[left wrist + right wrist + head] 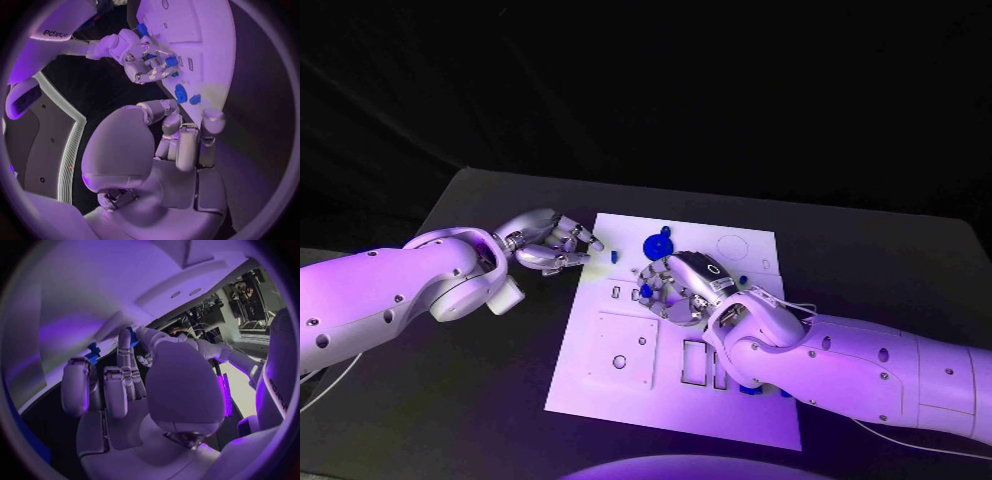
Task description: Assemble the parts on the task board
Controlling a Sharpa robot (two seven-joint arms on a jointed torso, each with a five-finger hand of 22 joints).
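Note:
The white task board [733, 410] lies in the middle of the black table. My right hand [684, 286] hovers over its upper middle, fingers curled round a small blue part [170, 61]. My right hand [145, 60] is also in the left wrist view, and blue [94, 352] shows by my fingertips in the right wrist view. Two more blue parts [180, 93] [195, 99] lie near the board's far edge, one of them [656, 245] just beyond my right hand. My left hand [548, 243] hovers off the board's upper left corner, loosely bent and holding nothing.
Another blue piece [750, 390] peeks out under my right forearm near the board's lower right. The board has rectangular slots [694, 362] and a square plate [620, 350] on its near half. Bare black table [473, 400] surrounds the board.

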